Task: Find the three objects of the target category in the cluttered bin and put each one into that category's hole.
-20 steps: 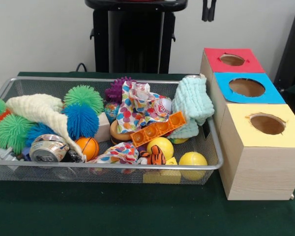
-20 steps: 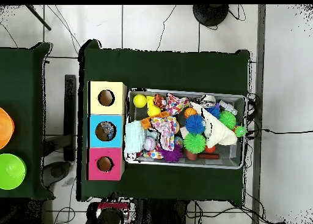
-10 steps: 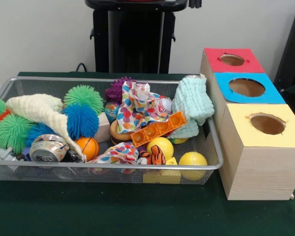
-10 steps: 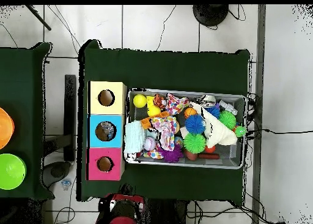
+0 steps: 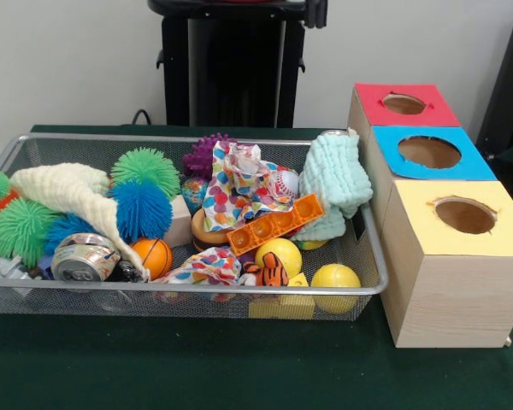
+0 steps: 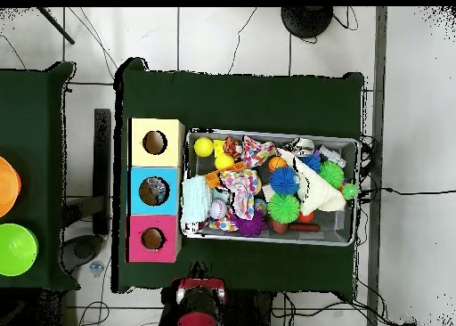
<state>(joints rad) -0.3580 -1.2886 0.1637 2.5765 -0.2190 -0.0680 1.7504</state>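
Observation:
The wire-mesh bin [image 5: 197,289] [image 6: 352,236] is full of clutter. A crinkled clear piece [image 5: 2,266] at its near left corner looks like one bottle, mostly hidden; it also shows in the overhead view [image 6: 331,154]. No other clear bottle shows in the bin. The blue-topped box's hole [image 5: 429,152] [image 6: 153,191] stands between the red and yellow boxes; from above something pale grey shows inside it. The arm [image 6: 198,303] is drawn back to the table's edge. Only a dark tip [image 5: 317,12] shows at the front view's top edge.
In the bin lie a silver can [image 5: 84,257], spiky balls [image 5: 142,207], a cream cloth [image 5: 68,192], a pale green cloth [image 5: 335,178], a patterned cloth [image 5: 239,188], an orange block strip [image 5: 274,224] and yellow balls [image 5: 335,280]. The red box [image 5: 404,104] and yellow box [image 5: 464,215] flank the blue one.
The dark tip at the front view's top edge has moved left. In the overhead view the arm has swung right along the table's bottom edge. The bin's contents have not moved.

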